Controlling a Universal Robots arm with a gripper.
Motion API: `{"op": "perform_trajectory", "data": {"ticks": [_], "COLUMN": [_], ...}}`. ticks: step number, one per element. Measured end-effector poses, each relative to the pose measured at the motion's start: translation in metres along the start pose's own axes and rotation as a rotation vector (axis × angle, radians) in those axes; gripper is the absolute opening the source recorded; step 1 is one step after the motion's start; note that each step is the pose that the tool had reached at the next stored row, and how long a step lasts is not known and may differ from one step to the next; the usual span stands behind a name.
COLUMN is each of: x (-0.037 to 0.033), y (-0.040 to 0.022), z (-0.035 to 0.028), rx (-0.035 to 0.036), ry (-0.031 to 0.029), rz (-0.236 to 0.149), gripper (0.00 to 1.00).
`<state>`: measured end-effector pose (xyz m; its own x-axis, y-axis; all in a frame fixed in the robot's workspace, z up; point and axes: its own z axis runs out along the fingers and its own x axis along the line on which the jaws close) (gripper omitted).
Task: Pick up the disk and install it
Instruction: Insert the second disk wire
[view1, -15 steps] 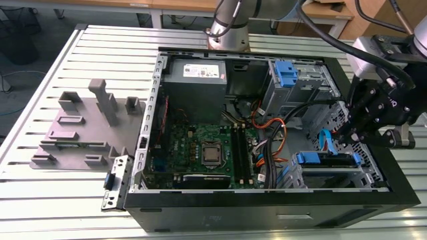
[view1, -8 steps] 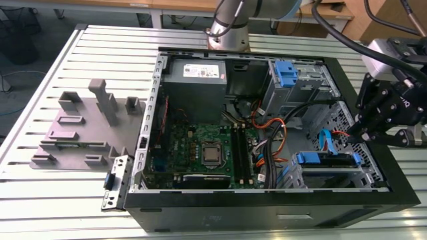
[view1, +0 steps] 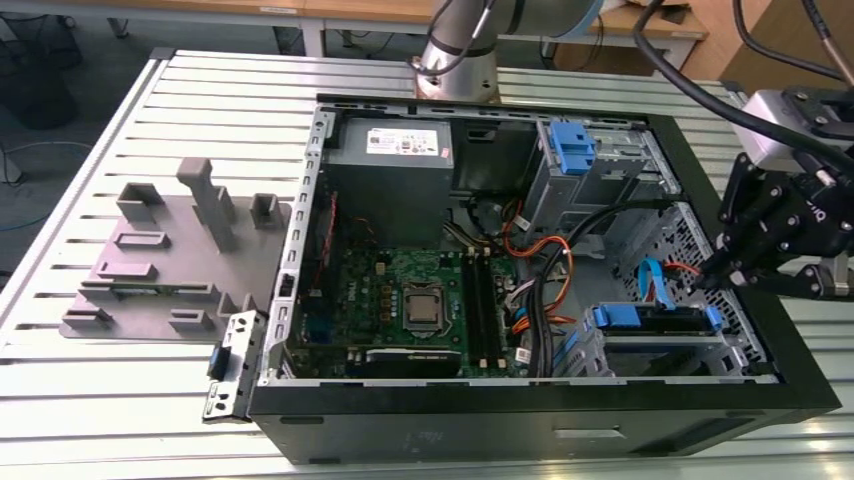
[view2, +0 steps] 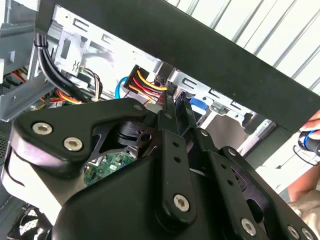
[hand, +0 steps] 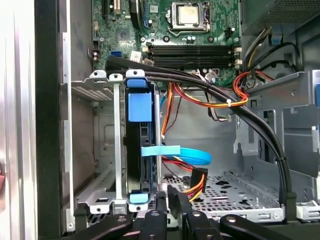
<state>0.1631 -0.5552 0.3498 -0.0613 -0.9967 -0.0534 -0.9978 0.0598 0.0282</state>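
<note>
Disk seated in drive cage, blk cables running past, pincer slightly open, empty, just beside it

The flat silver-grey hard drive with its blue plastic rail frame stands on edge, slotted into the silver sheet-metal drive cage. In the first wrist view only its dark narrow side shows, with blue clips at both ends. In the exterior view it sits level in the cage, towards the exterior view's right inside the black open computer case. A flat light-blue cable seems to meet it
</note>
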Motion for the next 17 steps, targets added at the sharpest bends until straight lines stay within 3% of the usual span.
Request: {"op": "perform_trajectory", "data": {"ticks": [8,14,16,17], "x": [-0.0002,-0.0004,-0.0004,-0.0004], "y": [-0.0001,-0.0001,-0.0001,-0.0001], "z": [0.0066,0.0071,0.0073,0.0073], "rx": [-0.0006,-0.0007,-0.0007,-0.0007], "ry": [0.0003,0.0003,0.0002,0.0003], "rz": [-0.001,-0.002,-0.002,-0.002], "gripper": [0.24,0.24,0.22,0.16]}}
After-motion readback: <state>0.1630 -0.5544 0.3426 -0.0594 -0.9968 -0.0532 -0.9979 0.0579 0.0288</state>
